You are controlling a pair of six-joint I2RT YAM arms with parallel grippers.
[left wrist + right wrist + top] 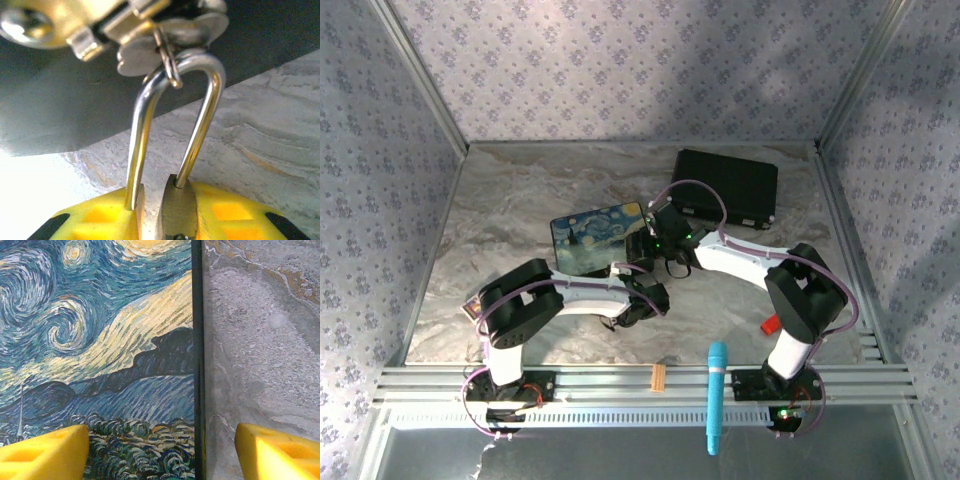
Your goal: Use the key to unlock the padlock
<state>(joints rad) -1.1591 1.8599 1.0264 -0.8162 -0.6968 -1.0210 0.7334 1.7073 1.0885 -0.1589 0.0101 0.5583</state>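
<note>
The padlock's brass body (176,212) stands between the yellow fingers of my left gripper (152,212). It leans on the right finger (225,210), and a slit of table shows between it and the left finger (100,220). Its silvery shackle (202,120) has the right leg in the body, while the left leg ends free beside it. A thin ring (167,60) on the shackle's bend is the staple of a blurred metal latch. In the top view the left gripper (638,300) is low at mid-table. My right gripper (162,445) is open and holds nothing, hovering over the tin's edge.
The starry-night painted tin (595,235) lies mid-table, with its right edge (197,365) under the right gripper (663,240). A black case (725,185) sits at the back right. A small red block (771,324) lies by the right arm. A blue tool (716,395) rests across the front rail.
</note>
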